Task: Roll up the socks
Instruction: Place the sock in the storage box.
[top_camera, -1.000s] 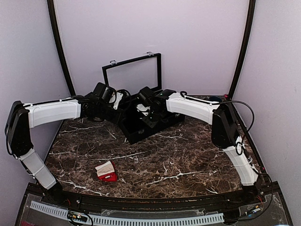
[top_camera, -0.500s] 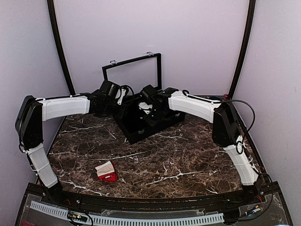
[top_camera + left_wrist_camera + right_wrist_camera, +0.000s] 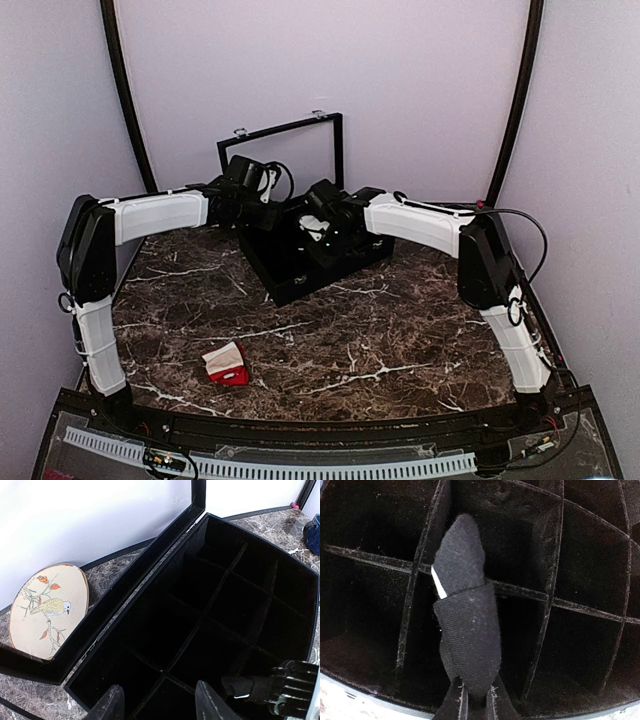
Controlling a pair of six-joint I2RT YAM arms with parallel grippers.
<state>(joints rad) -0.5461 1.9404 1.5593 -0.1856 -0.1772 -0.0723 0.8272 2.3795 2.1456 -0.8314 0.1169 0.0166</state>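
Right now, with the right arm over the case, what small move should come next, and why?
Probably lower the right gripper and release the black rolled sock into a compartment: its jaws pinch the roll over the open black case, whose cells look empty.

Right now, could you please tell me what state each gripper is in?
Left gripper: open, empty.
Right gripper: closed on a black fabric bundle.

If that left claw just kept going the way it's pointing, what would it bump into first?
Probably the black case. The left gripper aims down into its open compartments, so a divider or a compartment floor just ahead would come first. Depth is hard to judge here.
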